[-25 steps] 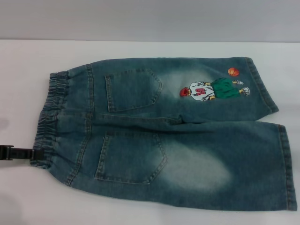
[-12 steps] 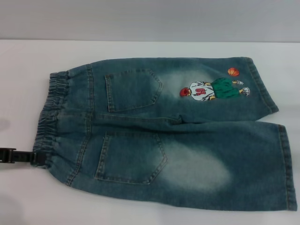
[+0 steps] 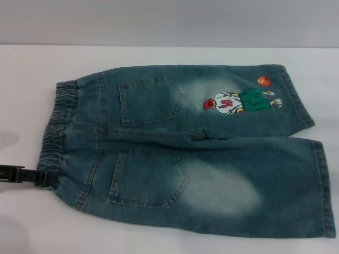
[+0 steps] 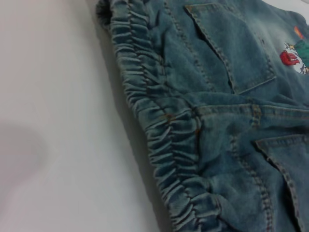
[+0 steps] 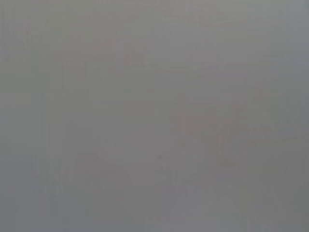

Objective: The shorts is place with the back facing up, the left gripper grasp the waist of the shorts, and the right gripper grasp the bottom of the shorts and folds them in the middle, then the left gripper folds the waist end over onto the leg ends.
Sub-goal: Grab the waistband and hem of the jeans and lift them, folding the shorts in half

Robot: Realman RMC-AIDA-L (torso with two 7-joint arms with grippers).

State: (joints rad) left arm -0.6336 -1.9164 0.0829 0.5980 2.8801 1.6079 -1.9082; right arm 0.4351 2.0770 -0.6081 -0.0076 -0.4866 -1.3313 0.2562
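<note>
The denim shorts [image 3: 185,153] lie flat on the white table [image 3: 32,69], back pockets up. The ruffled waist [image 3: 58,132] is at the left, and the leg ends [image 3: 323,190] are at the right. The far leg carries the basketball-player cartoon [image 3: 238,100] and an orange ball patch [image 3: 263,81]. My left gripper [image 3: 47,178] reaches in low from the left edge, its black tip at the near corner of the waist. The left wrist view shows the gathered waist [image 4: 159,130] close up, with no fingers in it. The right gripper is out of view.
A grey wall [image 3: 169,21] runs behind the table's far edge. The shorts [image 4: 231,96] fill most of the table in front of me. The right wrist view is a plain grey field.
The left gripper has slid slightly to the right, still at the near corner of the waist. The shorts have not moved.
</note>
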